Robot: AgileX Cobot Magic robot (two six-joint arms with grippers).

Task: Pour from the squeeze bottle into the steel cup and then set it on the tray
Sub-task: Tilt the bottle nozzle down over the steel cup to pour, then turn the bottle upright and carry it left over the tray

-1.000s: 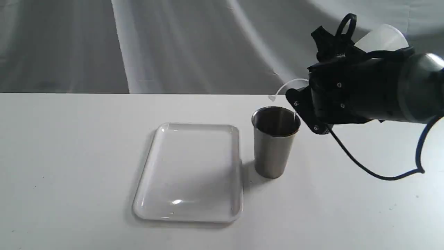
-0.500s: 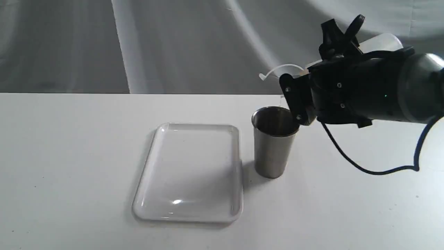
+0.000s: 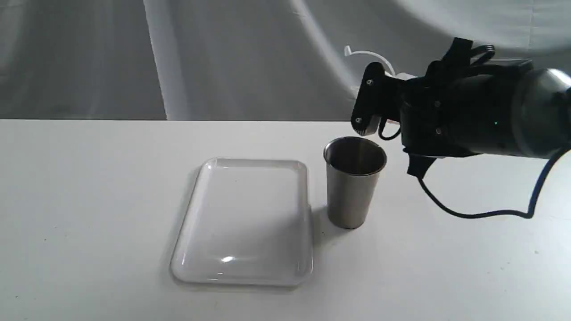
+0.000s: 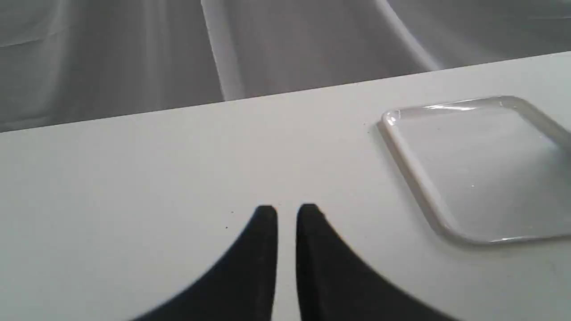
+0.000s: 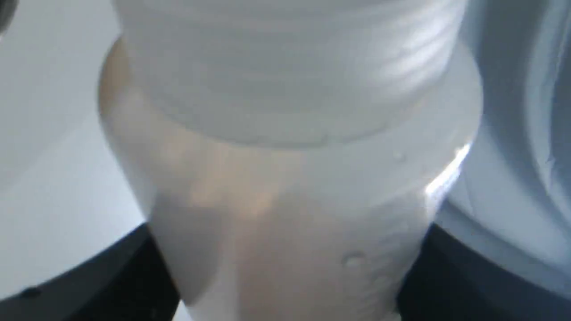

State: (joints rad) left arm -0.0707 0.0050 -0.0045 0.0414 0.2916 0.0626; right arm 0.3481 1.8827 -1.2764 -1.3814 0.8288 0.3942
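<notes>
Pour looks done, no stream showing | your right gripper (image 3: 374, 100) pinches the squeeze bottle (image 5: 285, 178) in the air, above and just right of the steel cup (image 3: 352, 187) | you have yet to set it on the tray (image 3: 241, 281), left of the cup | left gripper (image 4: 287, 214) pressed together, holding nothing

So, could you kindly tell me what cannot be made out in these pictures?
- Squeeze bottle body: exterior view, mostly hidden behind the right arm; only its cap strap shows clearly.
- Bottle nozzle: right wrist view, cut off by the edge, blurred.
- Steel cup contents: exterior view, interior too dark.
- Tray: left wrist view, one side cut off by the edge.
</notes>
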